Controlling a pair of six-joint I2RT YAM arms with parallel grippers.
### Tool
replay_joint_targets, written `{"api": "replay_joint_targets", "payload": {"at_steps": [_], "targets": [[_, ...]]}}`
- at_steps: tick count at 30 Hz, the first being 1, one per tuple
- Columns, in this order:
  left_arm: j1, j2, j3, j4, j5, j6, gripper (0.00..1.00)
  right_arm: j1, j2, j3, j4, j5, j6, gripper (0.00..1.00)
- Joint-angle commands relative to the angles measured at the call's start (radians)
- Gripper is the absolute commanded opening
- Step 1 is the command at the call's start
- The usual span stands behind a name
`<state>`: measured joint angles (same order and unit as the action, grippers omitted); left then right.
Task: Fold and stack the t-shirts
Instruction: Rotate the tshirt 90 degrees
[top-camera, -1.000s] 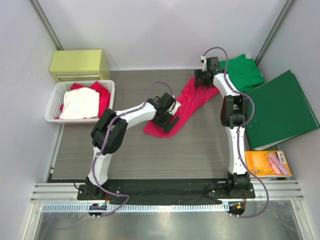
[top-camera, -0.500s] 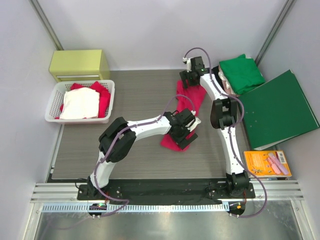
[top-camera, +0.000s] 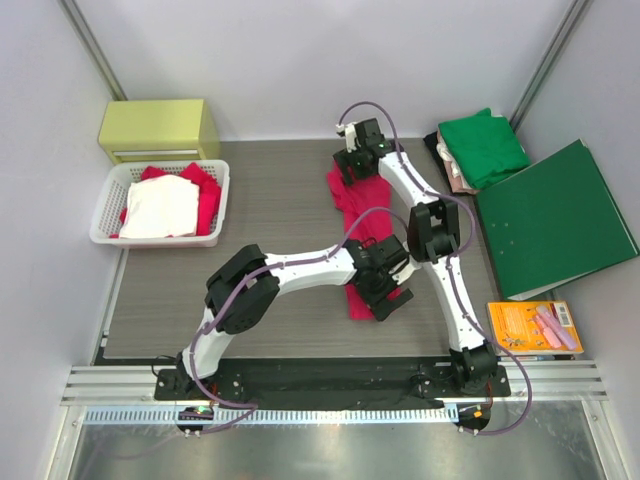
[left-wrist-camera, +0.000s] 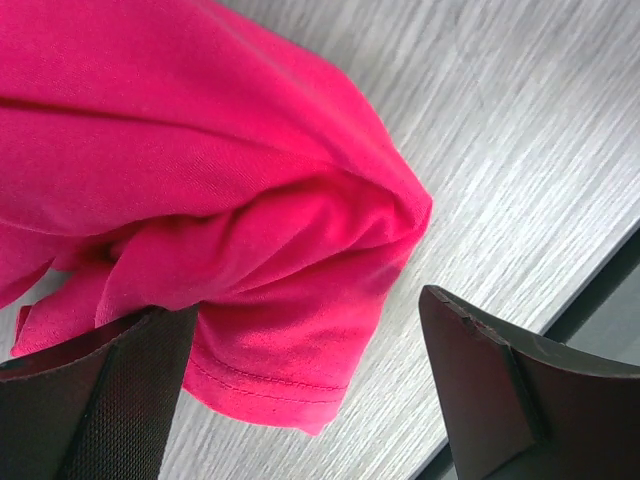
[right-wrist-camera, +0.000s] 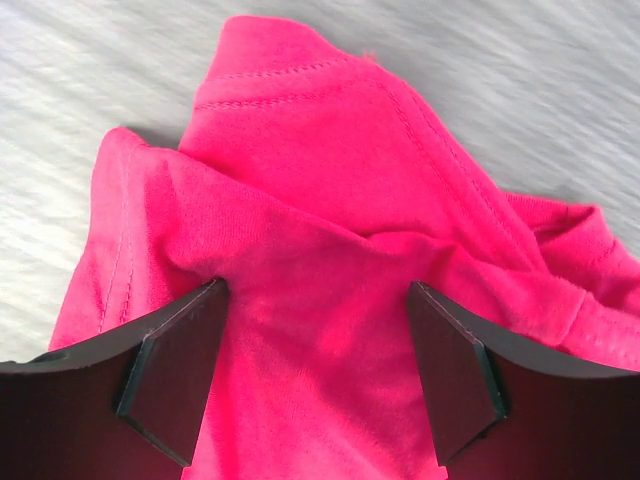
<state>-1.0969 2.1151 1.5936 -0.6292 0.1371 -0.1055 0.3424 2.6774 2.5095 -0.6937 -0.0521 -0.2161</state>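
- Since a second ago, your left arm has moved right and your right arm left, and the red shirt has turned in the middle of the table. It now lies there as a long, bunched strip running away from you.
- Your basket at the left edge holds a white cloth over more red fabric, which I judge to be unfolded.
- At the far right, the green shirt sits folded on a pale shirt, so the stack looks started.
- The red shirt is neither spread flat nor folded, so most of the work is still to do.
- Your left tool stands spread at the near hem, with a clear gap beside one finger.
- Your right tool stands spread over the far end. There is cloth between its fingers, but I can't see it being pinched.
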Motion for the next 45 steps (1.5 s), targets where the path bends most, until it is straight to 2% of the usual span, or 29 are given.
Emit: {"api": "replay_joint_targets", "payload": {"at_steps": [1, 8, 16, 19, 20, 25, 33, 37, 41, 44, 45], "targets": [[-0.017, 0.043, -0.040, -0.093, 0.090, -0.036, 0.92, 0.050, 0.032, 0.026, -0.084, -0.025, -0.022, 0.79], [-0.020, 0.037, -0.063, -0.076, 0.071, -0.028, 0.92, 0.052, -0.031, -0.072, -0.007, 0.018, -0.016, 0.82], [-0.032, -0.023, -0.102, -0.050, -0.022, 0.003, 0.92, 0.050, -0.149, -0.129, 0.078, 0.155, -0.019, 0.92], [-0.034, -0.076, -0.158, 0.000, -0.125, 0.036, 0.92, 0.050, -0.269, -0.194, 0.134, 0.190, -0.022, 0.93], [-0.032, -0.092, -0.176, 0.026, -0.213, 0.046, 0.92, 0.050, -0.307, -0.210, 0.146, 0.195, -0.022, 0.93], [-0.021, -0.167, -0.164, 0.068, -0.392, 0.154, 0.93, 0.052, -0.511, -0.264, 0.178, 0.209, -0.002, 0.94], [0.011, -0.296, 0.031, 0.063, -0.531, 0.288, 0.94, 0.072, -0.793, -0.357, 0.207, 0.195, 0.040, 0.95], [0.015, -0.360, 0.115, 0.049, -0.641, 0.351, 0.95, 0.081, -0.976, -0.498, 0.240, 0.153, 0.055, 0.95], [0.072, -0.467, 0.089, 0.112, -0.691, 0.405, 0.95, 0.081, -1.186, -0.673, 0.234, 0.166, 0.003, 0.95], [0.164, -0.503, 0.066, 0.138, -0.721, 0.423, 0.96, 0.078, -1.290, -0.854, 0.232, 0.179, -0.048, 0.95], [0.228, -0.526, 0.056, 0.149, -0.725, 0.426, 0.96, 0.076, -1.362, -0.953, 0.224, 0.181, -0.058, 0.95]]}}
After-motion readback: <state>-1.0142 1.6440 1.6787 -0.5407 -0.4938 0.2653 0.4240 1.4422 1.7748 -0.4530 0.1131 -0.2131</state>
